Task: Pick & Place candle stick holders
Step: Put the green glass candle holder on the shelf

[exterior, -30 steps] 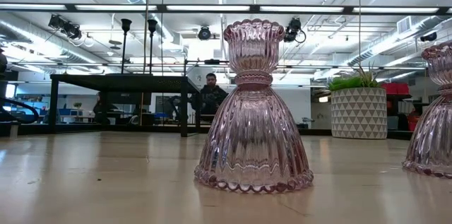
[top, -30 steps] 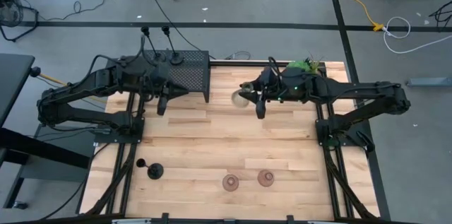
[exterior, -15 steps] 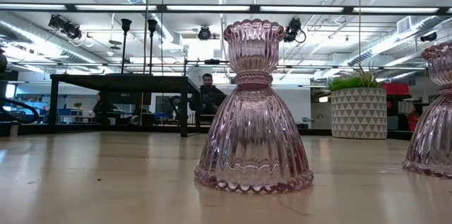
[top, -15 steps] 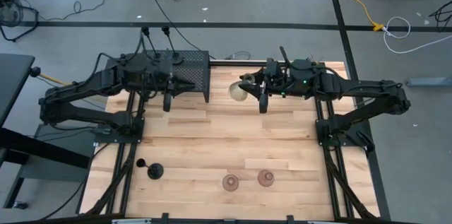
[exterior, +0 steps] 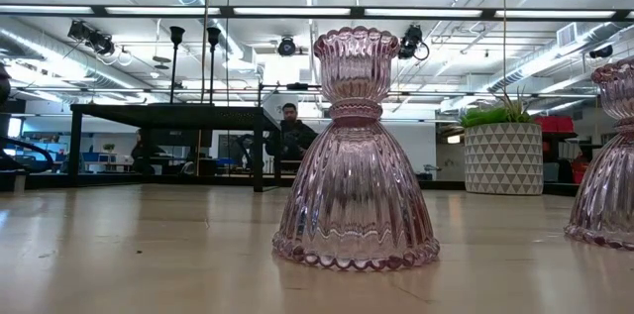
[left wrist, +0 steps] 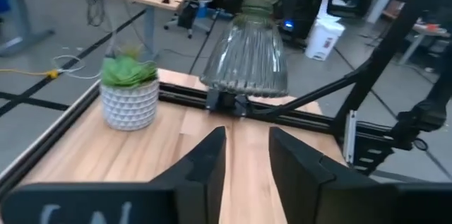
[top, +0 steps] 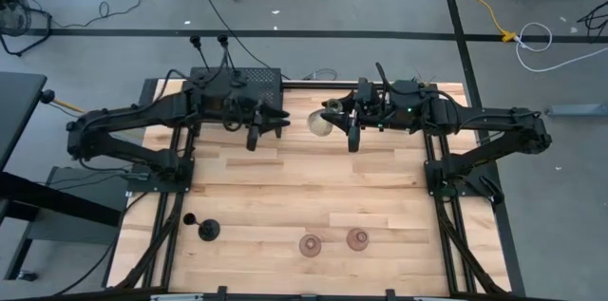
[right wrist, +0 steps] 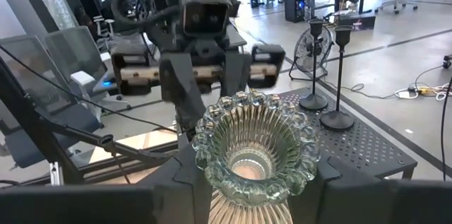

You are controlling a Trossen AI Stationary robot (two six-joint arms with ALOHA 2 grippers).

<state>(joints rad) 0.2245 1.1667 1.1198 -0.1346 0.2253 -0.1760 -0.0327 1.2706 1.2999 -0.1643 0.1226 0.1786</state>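
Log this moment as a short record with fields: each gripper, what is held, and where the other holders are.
right gripper: shut on pale green glass holder, held above the table's far side
left gripper: open, empty, facing that holder
black holders: two on mesh box, one at table's near left
pink glass holders: two at near edge

I see my left gripper (top: 255, 140) move away from the black mesh box (top: 249, 81). It now hangs over the wood table (top: 285, 197), closer to the right gripper (top: 351, 141). Its fingers (left wrist: 205, 164) now stand a little apart with nothing between them. My right gripper has risen a bit. It now covers the green plant (left wrist: 128, 72) from above. The pale green glass holder (top: 321, 122) it carries has moved along with it.
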